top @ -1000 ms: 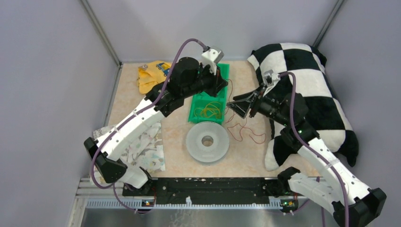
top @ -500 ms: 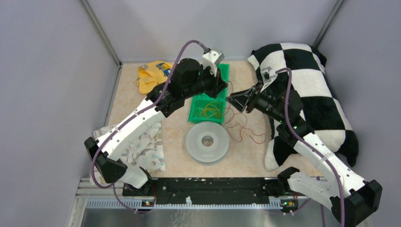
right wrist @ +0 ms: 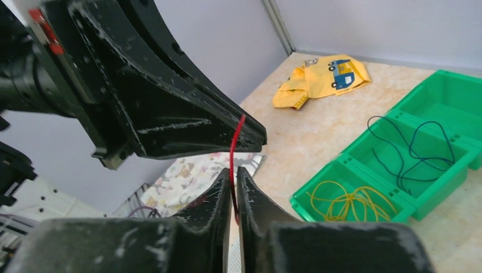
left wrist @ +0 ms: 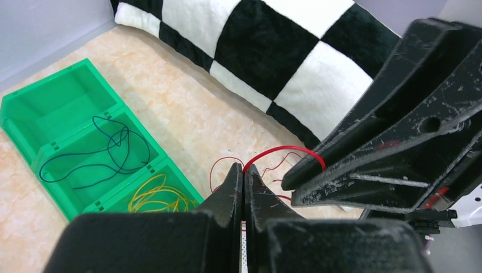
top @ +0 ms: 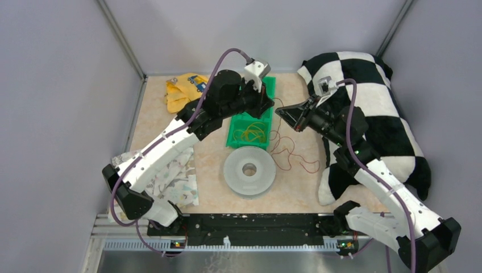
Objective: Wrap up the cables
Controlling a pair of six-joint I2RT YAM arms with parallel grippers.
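Observation:
The cable [top: 291, 154] is a thin red wire that lies in loose loops on the table right of the grey spool [top: 249, 170]. One strand rises to both grippers, which meet tip to tip above the green tray's right edge. My left gripper [top: 271, 105] is shut on the wire; in the left wrist view the cable [left wrist: 284, 149] arcs out of the left gripper's [left wrist: 244, 169] tips to the right gripper's fingers [left wrist: 386, 148]. In the right wrist view my right gripper [right wrist: 233, 170] has closed to a narrow slit with the cable [right wrist: 233, 142] running through it.
A green three-compartment tray [top: 268, 85] holds a yellow wire bundle [top: 253, 135] and a dark blue wire [left wrist: 96, 153]. A black-and-white checked pillow [top: 369, 114] fills the right side. A yellow cloth [top: 182, 91] lies back left, a patterned cloth [top: 170, 179] front left.
The right gripper has barely moved and has closed from about half open onto the wire. The left arm has stayed still, shut on the wire.

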